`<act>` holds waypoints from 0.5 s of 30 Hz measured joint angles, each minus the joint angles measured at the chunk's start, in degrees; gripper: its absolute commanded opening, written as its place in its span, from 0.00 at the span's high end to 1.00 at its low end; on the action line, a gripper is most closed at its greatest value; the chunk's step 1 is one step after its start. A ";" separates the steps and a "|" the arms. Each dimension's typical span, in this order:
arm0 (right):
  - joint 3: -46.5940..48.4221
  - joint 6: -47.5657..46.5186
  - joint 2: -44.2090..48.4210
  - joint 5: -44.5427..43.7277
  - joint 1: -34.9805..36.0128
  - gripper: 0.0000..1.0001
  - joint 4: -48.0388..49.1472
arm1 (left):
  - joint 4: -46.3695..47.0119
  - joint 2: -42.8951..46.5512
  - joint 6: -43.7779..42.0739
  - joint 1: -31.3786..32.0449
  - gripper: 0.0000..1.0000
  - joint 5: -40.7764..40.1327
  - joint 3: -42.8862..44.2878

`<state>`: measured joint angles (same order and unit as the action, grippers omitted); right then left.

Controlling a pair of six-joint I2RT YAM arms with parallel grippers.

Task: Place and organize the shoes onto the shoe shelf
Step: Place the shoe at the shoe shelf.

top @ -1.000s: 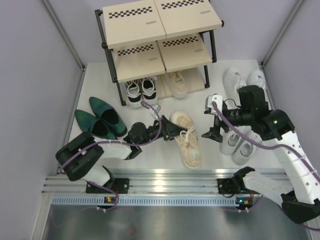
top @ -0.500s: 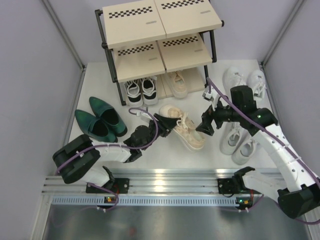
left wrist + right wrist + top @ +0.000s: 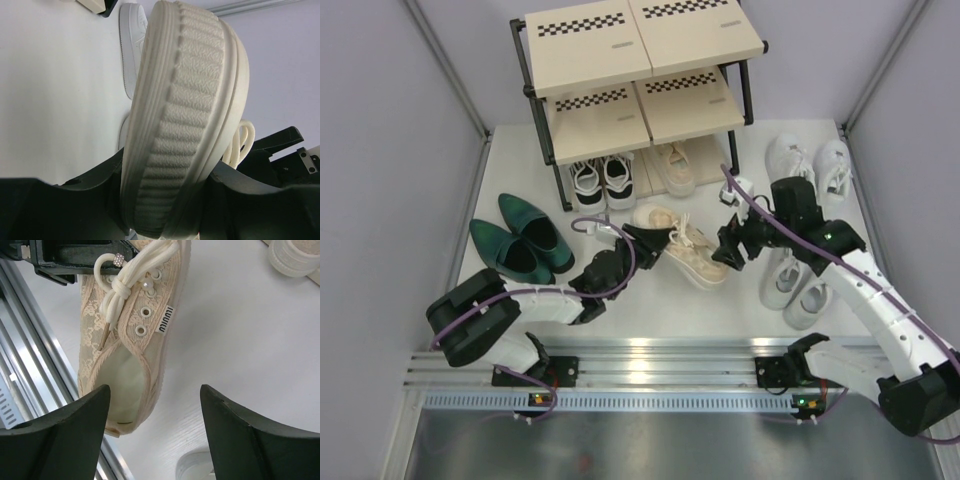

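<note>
My left gripper (image 3: 646,243) is shut on a beige lace sneaker (image 3: 682,246) and holds it tilted on its side. In the left wrist view its ribbed sole (image 3: 185,115) fills the frame between my fingers (image 3: 167,200). My right gripper (image 3: 728,250) is open at the heel end of that sneaker (image 3: 127,340), jaws wide apart (image 3: 155,410) and not touching it. The shoe shelf (image 3: 630,60) stands at the back. Black-and-white sneakers (image 3: 602,182) and the other beige sneaker (image 3: 672,165) sit on its lowest tier.
Glossy dark green heeled shoes (image 3: 520,235) lie on the left of the table. One pair of white sneakers (image 3: 810,160) lies at the back right, another (image 3: 795,285) under my right arm. A metal rail (image 3: 650,350) runs along the near edge.
My left gripper has carried the beige sneaker back toward the shelf and swung its toe toward the back left. My right gripper has moved left and come close to the sneaker's heel.
</note>
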<state>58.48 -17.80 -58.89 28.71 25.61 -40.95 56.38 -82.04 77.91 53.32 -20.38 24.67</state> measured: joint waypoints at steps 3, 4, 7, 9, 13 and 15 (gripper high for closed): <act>0.00 0.39 -0.85 -0.81 0.50 0.33 1.53 | -0.20 0.00 0.04 0.04 1.00 -0.22 0.74; 0.00 0.52 -1.49 -1.14 0.66 0.36 1.92 | -0.20 0.00 0.07 0.07 1.00 -0.26 1.09; 0.00 1.09 -4.37 -1.92 1.07 0.50 2.43 | -0.15 0.00 0.07 0.22 1.00 -0.33 1.86; 0.00 1.40 -6.01 -2.05 1.36 0.74 2.54 | -0.35 0.00 -0.07 0.42 1.00 -0.61 1.90; 0.07 1.90 -6.73 -2.93 2.01 1.00 2.80 | -1.38 0.00 -0.24 0.48 0.99 -1.88 1.90; 0.13 1.92 -6.49 -3.21 2.03 1.00 2.82 | -1.33 0.02 -0.24 0.55 0.64 -2.03 1.90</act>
<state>58.61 -15.88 -65.39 25.50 27.64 -38.13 55.05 -82.02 77.67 53.87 -22.41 26.57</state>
